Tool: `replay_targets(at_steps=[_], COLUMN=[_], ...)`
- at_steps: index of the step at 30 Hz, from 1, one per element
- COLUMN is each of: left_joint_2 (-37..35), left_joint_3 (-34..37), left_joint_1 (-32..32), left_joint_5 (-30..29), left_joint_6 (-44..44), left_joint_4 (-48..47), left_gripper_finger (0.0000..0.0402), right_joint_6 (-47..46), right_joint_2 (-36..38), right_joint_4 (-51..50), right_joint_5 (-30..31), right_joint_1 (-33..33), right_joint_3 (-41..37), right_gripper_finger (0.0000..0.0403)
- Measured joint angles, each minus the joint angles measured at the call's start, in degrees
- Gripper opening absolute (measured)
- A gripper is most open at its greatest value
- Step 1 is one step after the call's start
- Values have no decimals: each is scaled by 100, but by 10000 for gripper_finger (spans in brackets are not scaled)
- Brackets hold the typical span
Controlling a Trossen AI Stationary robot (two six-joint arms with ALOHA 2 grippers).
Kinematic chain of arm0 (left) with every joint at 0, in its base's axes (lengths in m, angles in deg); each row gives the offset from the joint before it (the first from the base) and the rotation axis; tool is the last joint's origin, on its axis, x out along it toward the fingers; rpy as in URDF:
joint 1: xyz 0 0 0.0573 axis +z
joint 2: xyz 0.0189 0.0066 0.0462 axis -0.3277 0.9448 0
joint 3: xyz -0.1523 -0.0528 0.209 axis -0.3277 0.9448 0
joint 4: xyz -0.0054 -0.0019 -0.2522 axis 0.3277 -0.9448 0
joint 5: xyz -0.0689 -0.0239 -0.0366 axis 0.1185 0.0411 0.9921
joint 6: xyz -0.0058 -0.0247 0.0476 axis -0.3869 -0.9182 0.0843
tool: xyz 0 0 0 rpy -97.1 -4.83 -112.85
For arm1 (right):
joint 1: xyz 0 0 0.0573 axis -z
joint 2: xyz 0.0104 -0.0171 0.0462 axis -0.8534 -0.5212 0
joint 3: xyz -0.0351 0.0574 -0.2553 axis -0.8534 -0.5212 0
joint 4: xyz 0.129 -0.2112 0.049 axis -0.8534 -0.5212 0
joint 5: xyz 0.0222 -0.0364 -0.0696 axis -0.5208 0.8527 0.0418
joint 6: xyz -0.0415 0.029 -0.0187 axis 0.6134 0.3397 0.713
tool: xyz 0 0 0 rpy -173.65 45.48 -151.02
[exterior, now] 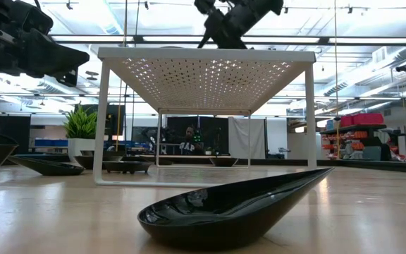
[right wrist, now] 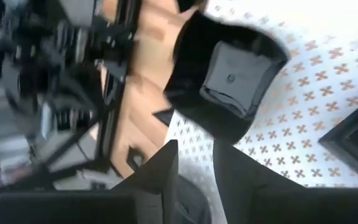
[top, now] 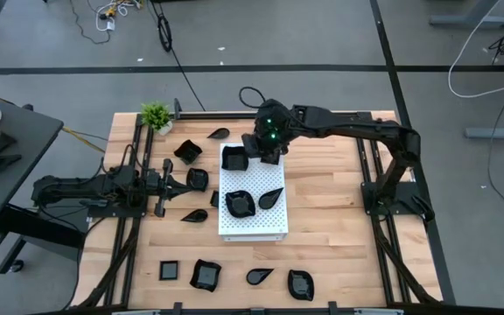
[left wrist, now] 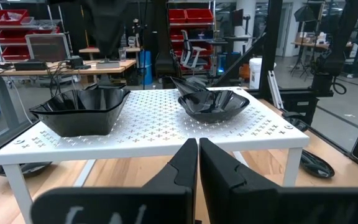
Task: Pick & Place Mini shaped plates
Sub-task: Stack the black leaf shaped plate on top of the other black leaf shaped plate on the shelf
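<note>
Wooden table (top: 322, 219) with white perforated board (top: 252, 223) | I see three mini shaped plates (top: 240, 202) on it | right gripper (top: 268, 150) above square plate (top: 234, 157), fingers slightly apart, holding nothing | left gripper (top: 166, 183) closed, beside board.

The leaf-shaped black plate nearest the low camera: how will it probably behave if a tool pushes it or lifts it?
The leaf-shaped black plate looks rigid, so it should keep its shape. Its glossy surface reflects the ceiling lights, so it may slip between fingers. It rests on a curved underside with its pointed end raised, so a push there would probably rock it.
</note>
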Motion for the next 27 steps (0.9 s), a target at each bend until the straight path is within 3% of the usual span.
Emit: replay_targets(at_steps=[17,27], left_joint_2=[1,0], left_joint_3=[0,-1], left_joint_1=[-1,1], left_joint_5=[0,0], left_joint_6=[-2,-1], left_joint_4=[2,3], left_gripper_finger=[21,21], right_joint_6=[2826,3058], right_joint_2=[227,252], right_joint_4=[-707,-936], right_joint_5=[15,727], right_joint_1=[-1241,-2445], right_joint_3=[0,0], right_gripper_finger=[94,94])
